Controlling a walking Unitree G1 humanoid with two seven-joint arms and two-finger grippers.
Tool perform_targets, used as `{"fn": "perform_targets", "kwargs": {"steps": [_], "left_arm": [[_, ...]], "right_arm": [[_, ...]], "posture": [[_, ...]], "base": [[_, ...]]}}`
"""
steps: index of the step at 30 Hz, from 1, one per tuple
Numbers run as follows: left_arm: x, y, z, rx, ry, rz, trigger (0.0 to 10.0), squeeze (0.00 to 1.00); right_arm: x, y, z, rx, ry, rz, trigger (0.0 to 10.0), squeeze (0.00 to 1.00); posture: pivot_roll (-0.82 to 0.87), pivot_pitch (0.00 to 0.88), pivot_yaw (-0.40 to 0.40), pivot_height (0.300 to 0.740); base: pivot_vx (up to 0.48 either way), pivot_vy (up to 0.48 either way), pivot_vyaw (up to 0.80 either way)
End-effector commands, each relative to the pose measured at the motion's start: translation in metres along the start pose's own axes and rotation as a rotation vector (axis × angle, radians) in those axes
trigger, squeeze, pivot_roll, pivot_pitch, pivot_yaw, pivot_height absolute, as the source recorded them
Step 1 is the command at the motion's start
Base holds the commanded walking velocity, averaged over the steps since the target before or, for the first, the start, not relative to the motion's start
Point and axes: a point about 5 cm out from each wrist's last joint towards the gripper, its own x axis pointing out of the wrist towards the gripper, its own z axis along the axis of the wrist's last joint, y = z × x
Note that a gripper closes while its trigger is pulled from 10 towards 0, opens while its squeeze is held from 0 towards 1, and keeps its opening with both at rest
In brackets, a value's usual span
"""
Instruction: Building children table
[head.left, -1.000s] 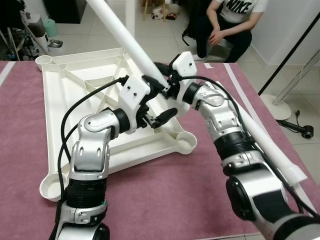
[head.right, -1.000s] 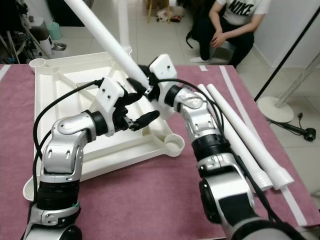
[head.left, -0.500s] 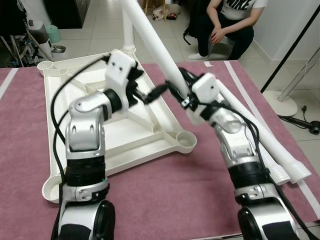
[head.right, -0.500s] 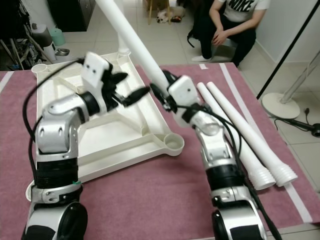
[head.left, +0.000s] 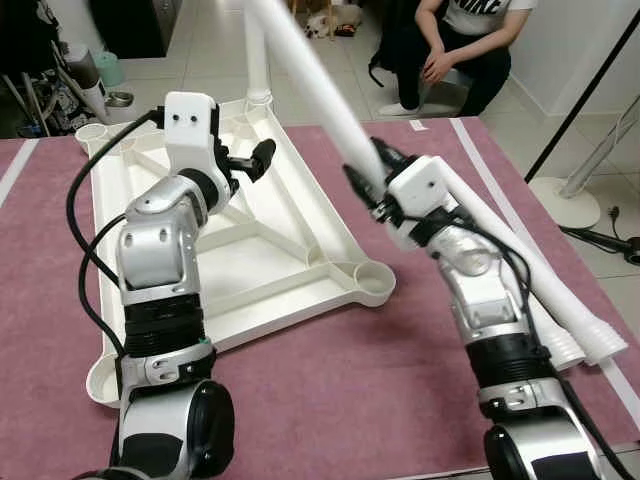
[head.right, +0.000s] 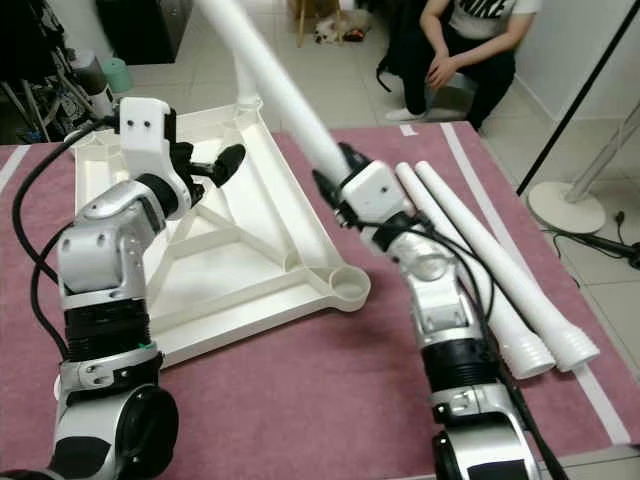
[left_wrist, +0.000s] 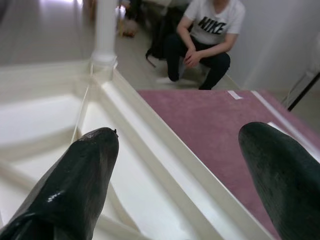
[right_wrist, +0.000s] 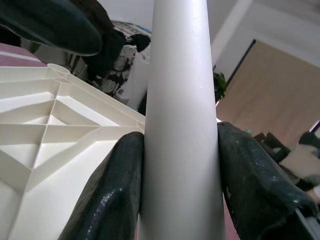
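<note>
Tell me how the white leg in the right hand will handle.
The white table leg looks straight and stiff. Long and gripped near its lower end by the right hand, it may lever. Its smooth round surface could slip or roll.

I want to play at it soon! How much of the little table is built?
One leg already stands in the far corner of the upside-down tabletop. The right gripper is shut on a second leg, held slanted in the air. The left gripper hovers open over the tabletop. Two more legs lie on the purple cloth, so three corners are unfilled.
</note>
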Motion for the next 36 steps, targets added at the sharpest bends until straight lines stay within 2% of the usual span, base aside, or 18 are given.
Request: {"fn": "perform_targets", "kwargs": {"steps": [1, 2, 4, 8, 10, 11, 14, 17, 25, 28, 33, 36], "left_arm": [[0.000, -0.043, 0.008, -0.162, -0.046, -0.350, 10.0, 0.00], [-0.002, -0.048, 0.011, -0.211, -0.064, -0.399, 10.0, 0.00], [-0.002, -0.048, 0.011, -0.211, -0.064, -0.399, 10.0, 0.00], [-0.006, -0.056, 0.019, -0.317, -0.128, -0.474, 10.0, 0.00], [-0.006, -0.056, 0.019, -0.317, -0.128, -0.474, 10.0, 0.00], [-0.008, -0.062, 0.022, -0.342, -0.158, -0.519, 10.0, 0.00], [-0.011, -0.068, 0.025, -0.365, -0.181, -0.563, 10.0, 0.00], [-0.017, -0.084, 0.034, -0.403, -0.235, -0.666, 10.0, 0.00], [-0.011, -0.093, 0.032, -0.381, -0.189, -0.641, 10.0, 0.00], [-0.001, -0.099, 0.029, -0.376, -0.156, -0.576, 10.0, 0.00], [0.006, -0.099, 0.027, -0.382, -0.132, -0.516, 10.0, 0.00], [0.007, -0.100, 0.027, -0.386, -0.132, -0.516, 10.0, 0.00]], "right_arm": [[0.006, 0.004, 0.008, -0.034, -0.053, 0.008, 10.0, 0.00], [0.008, 0.006, 0.009, -0.049, -0.066, 0.013, 10.0, 0.00], [0.008, 0.006, 0.009, -0.049, -0.066, 0.013, 10.0, 0.00], [0.013, 0.007, 0.012, -0.062, -0.084, 0.013, 10.0, 0.00], [0.013, 0.007, 0.012, -0.062, -0.084, 0.013, 10.0, 0.00], [0.014, 0.006, 0.013, -0.059, -0.088, 0.008, 10.0, 0.00], [0.016, 0.006, 0.013, -0.048, -0.090, -0.006, 10.0, 0.00], [0.021, 0.005, 0.014, -0.034, -0.098, -0.027, 10.0, 0.00], [0.026, 0.015, 0.020, -0.055, -0.131, 0.007, 10.0, 0.00], [0.030, 0.034, 0.026, -0.033, -0.162, 0.053, 10.0, 0.00], [0.032, 0.047, 0.030, -0.010, -0.182, 0.081, 10.0, 0.00], [0.032, 0.050, 0.030, -0.006, -0.184, 0.085, 10.0, 0.00]], "posture": [[0.05, 0.000, 0.077, 0.740], [0.05, 0.000, 0.075, 0.740], [0.05, 0.000, 0.075, 0.740], [0.05, 0.000, 0.070, 0.740], [0.05, 0.000, 0.070, 0.740], [0.05, 0.000, 0.069, 0.740], [0.05, 0.000, 0.067, 0.740], [0.05, 0.000, 0.068, 0.740], [0.05, 0.000, 0.073, 0.740], [0.05, 0.000, 0.070, 0.740], [0.06, 0.000, 0.067, 0.740], [0.06, 0.000, 0.067, 0.740]], "base": [[0.000, 0.000, 0.00], [0.000, 0.000, 0.00], [0.000, 0.000, 0.00], [0.000, 0.000, 0.00], [0.000, 0.000, 0.00], [0.000, 0.000, 0.00], [0.000, 0.000, 0.00], [0.000, 0.000, 0.00], [0.000, 0.000, 0.00], [0.000, 0.000, 0.00], [0.000, 0.000, 0.00], [0.000, 0.000, 0.00]]}}
